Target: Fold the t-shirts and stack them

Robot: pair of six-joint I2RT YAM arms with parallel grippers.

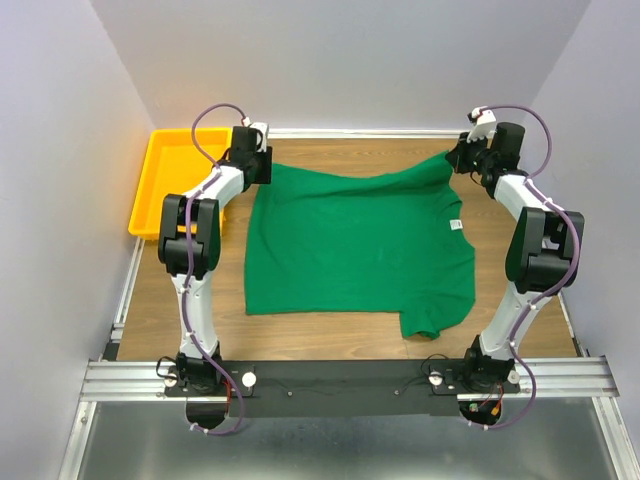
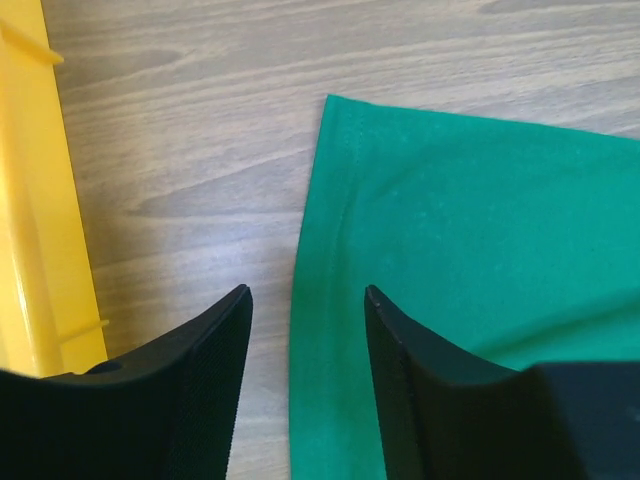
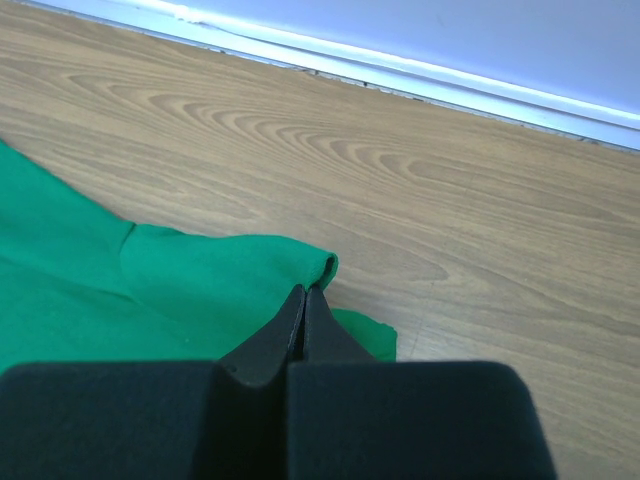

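On the table [image 1: 330,335], the t-shirt [image 1: 350,245] lies flat, so we judge all folding ahead; our left gripper [image 2: 307,292] stands spread above its hem corner; our right gripper [image 3: 305,292] pinches its sleeve

Top view: fixed, high, behind arm bases. Looks down and forward over whole table [image 1: 330,338]; far off, both arms and full t-shirt [image 1: 350,240] in frame.

Left wrist view: just behind left gripper [image 2: 307,292], looks steeply down between parted fingers, very near tabletop. T-shirt hem corner ahead and right of claw, yellow bin [image 2: 30,200] wall left of claw.

Right wrist view: behind right gripper [image 3: 307,290], low, shallow look along table to back wall [image 3: 450,30] beyond claw. Cloth at claw tip and left.

Shared: top view covers both wrist patches; wrist views show opposite t-shirt corners.
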